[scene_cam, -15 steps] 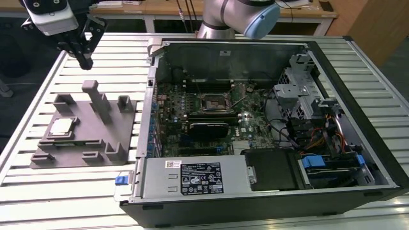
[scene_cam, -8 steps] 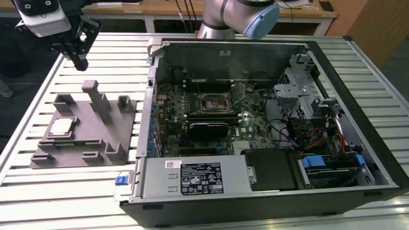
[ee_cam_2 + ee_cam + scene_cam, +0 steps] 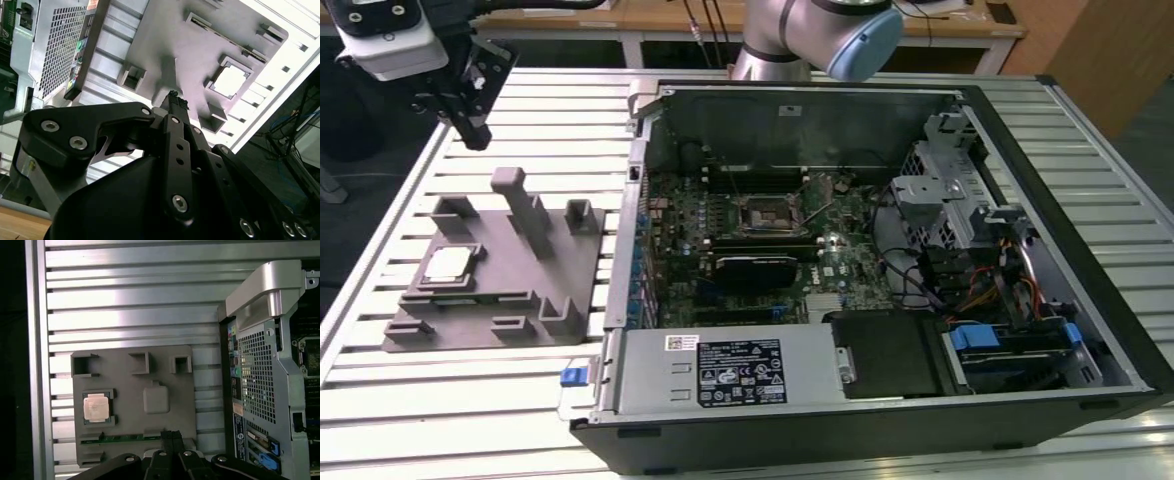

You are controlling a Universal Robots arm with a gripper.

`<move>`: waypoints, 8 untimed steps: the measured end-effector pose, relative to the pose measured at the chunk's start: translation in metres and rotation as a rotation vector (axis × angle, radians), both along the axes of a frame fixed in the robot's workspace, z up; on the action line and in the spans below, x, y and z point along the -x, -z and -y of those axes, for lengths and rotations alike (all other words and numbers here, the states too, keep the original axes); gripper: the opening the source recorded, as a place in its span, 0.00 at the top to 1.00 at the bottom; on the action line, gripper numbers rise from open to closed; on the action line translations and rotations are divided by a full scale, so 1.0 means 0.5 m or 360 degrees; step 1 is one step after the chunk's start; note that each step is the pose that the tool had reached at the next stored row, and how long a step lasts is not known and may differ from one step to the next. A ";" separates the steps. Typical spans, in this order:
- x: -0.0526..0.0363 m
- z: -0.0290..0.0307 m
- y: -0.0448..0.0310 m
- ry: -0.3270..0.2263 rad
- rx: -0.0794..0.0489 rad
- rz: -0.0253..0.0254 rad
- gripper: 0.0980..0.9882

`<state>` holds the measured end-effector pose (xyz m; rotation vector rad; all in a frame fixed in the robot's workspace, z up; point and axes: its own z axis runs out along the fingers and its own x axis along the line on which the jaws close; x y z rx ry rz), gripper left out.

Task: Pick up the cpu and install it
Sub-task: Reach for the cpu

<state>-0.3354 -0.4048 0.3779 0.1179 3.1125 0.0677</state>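
Observation:
The cpu (image 3: 450,263), a small square chip with a pale metal top, lies flat in a recess of the grey fixture (image 3: 534,300) at the exterior view's left. It appears in both wrist views (image 3: 96,407) (image 3: 231,81), seated in the fixture (image 3: 130,390) (image 3: 165,40). My gripper (image 3: 470,128) hangs in the air above the fixture, well apart from the chip. Its black fingers (image 3: 171,437) (image 3: 175,102) are shut together with nothing between them. The black square socket (image 3: 765,212) sits on the motherboard inside the open case.
An open computer case (image 3: 1067,130) lies on the slatted metal table (image 3: 494,410), right of the fixture in the exterior view, with drives, cables and a power supply (image 3: 720,370) inside. Upright blocks (image 3: 520,195) stand on the fixture. The case's rear wall (image 3: 260,365) borders the fixture.

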 end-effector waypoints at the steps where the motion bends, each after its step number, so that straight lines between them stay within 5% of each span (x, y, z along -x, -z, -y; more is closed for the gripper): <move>1: 0.003 0.000 0.001 0.0000 0.0000 -0.00001 0.99; 8: 0.020 0.001 0.008 0.0000 0.0000 0.00001 0.99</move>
